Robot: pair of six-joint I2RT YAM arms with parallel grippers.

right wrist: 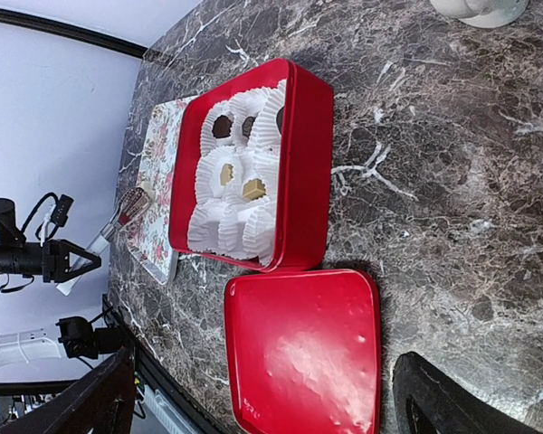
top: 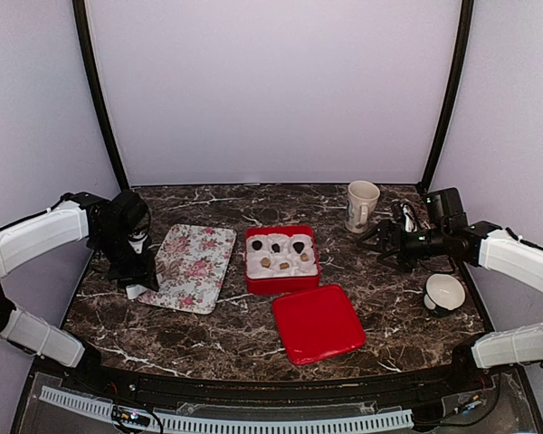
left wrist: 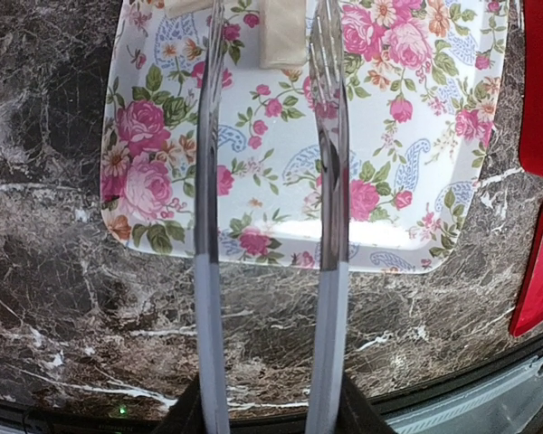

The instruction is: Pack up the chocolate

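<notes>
Chocolate (top: 265, 262) sits in the red box (top: 281, 284) at the middle of the counter (top: 217, 339). Six small pieces rest in white paper cups (right wrist: 219, 226), three dark along the far row and three tan along the near row. The dark ones are roundish bites and the tan ones small oblong blocks, with no facing to speak of. The rows have a direction, running left to right across the box. The cups keep the pieces apart and open upward, which suits loading from above. The red lid (top: 319, 323) lies flat just beside the box's near right corner. It is off so the cups can be reached and close enough for closing once the pale pieces on the tray are packed too.

The left gripper (top: 136, 271) has its fingers closed on a pair of tongs (left wrist: 330, 181). The two tong arms stand apart over the floral tray (top: 199, 271), left of the box. A pale block (left wrist: 282, 36) lies on the tray under the gap. The tong tips run out of the wrist view, so I cannot tell whether they touch it. The right gripper (top: 378, 237) hovers near the mug (top: 362, 206) at the far right, fingers (right wrist: 443, 398) spread wide and empty, apparently parked clear of the box.
</notes>
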